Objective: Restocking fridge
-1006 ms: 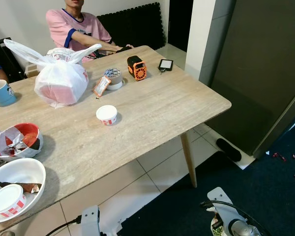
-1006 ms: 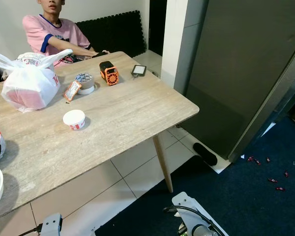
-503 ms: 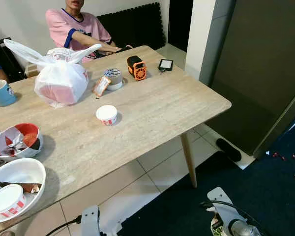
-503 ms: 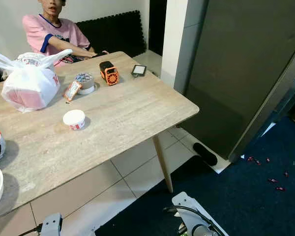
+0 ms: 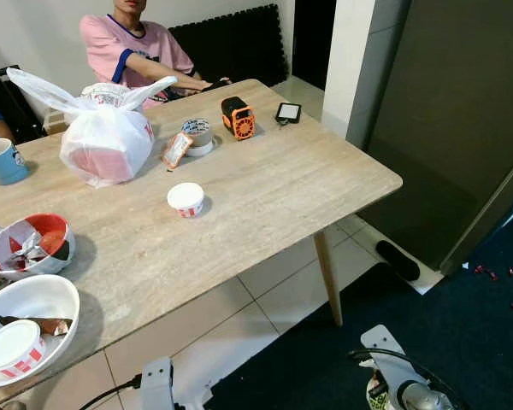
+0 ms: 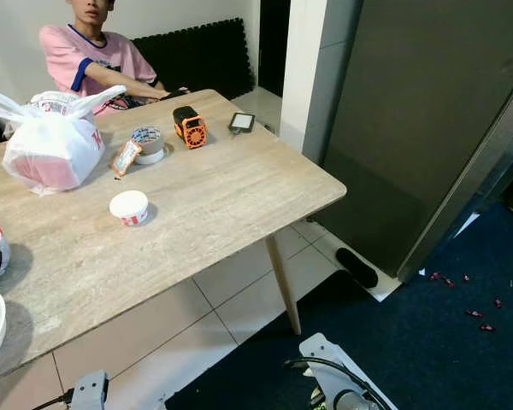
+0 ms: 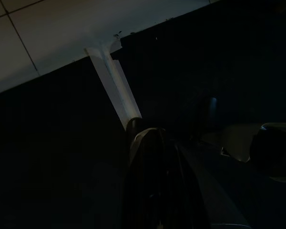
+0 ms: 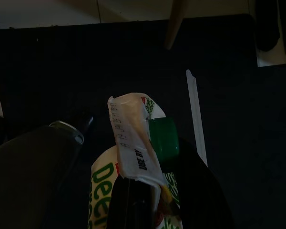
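In the right wrist view my right gripper (image 8: 138,191) is shut on a white carton with green lettering (image 8: 133,143) and a green screw cap (image 8: 163,138), held low over the dark blue carpet. The same arm's silver wrist (image 5: 402,389) hangs at the bottom of the left eye view. The fridge (image 5: 445,128), tall and dark grey with its door closed, stands ahead on the right. My left gripper (image 7: 150,157) hangs idle in the shade above the carpet's edge, its black fingers together with nothing in them.
A wooden table (image 5: 265,196) stands ahead on the left with a white plastic bag (image 5: 107,141), a small white tub (image 5: 186,198), bowls (image 5: 26,316), tape and an orange gadget (image 5: 238,117). A person in a pink shirt (image 5: 132,47) sits behind it. A black slipper (image 5: 398,259) lies by the fridge.
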Available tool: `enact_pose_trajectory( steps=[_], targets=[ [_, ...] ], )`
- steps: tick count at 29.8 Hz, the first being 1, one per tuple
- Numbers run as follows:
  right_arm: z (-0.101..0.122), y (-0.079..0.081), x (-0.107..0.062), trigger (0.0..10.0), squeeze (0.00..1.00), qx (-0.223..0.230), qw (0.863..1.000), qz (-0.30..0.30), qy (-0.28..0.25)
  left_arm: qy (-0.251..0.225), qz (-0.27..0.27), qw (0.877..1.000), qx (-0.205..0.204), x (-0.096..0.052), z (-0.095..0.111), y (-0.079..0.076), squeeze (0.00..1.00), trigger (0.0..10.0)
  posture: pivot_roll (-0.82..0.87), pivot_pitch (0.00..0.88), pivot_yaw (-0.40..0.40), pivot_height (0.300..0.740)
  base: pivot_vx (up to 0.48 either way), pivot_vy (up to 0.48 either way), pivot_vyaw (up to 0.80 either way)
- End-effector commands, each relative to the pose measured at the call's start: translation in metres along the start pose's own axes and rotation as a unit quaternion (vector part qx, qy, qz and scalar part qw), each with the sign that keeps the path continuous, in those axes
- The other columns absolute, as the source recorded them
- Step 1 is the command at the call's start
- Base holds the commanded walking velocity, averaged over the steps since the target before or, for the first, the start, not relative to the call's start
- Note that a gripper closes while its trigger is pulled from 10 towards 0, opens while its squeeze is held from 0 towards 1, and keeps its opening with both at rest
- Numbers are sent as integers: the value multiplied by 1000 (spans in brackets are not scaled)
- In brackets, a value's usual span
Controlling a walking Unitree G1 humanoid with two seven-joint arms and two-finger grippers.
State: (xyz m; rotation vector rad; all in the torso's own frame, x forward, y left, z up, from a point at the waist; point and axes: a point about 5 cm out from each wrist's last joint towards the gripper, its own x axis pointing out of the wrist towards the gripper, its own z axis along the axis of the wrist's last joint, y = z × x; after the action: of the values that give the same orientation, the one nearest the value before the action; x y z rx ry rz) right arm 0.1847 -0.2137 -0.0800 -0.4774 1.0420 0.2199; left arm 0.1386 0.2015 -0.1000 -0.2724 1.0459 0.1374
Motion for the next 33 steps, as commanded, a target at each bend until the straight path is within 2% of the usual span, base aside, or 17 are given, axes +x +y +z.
enact_pose_trajectory(
  steps=[1,27,31,33],
  targets=[
    [2,0,0,10000,0,5,1000,0,-4,7,-2,1000,-7,0,-5,-4,0,10000,-13,0,11,740,0,0,0],
    [0,0,0,10000,0,-2,1000,-1,-2,9,-1,1000,-3,0,-6,-3,0,10000,-11,0,11,740,0,0,0],
    [-1,-7,-1,10000,0,-28,999,-26,6,7,4,1000,-1,0,-5,-1,0,10000,-10,0,10,740,0,0,0],
    [-4,-22,-2,10000,0,-63,995,-68,19,2,21,1000,7,-1,-2,5,0,10000,-8,0,9,740,0,0,0]
  ],
)
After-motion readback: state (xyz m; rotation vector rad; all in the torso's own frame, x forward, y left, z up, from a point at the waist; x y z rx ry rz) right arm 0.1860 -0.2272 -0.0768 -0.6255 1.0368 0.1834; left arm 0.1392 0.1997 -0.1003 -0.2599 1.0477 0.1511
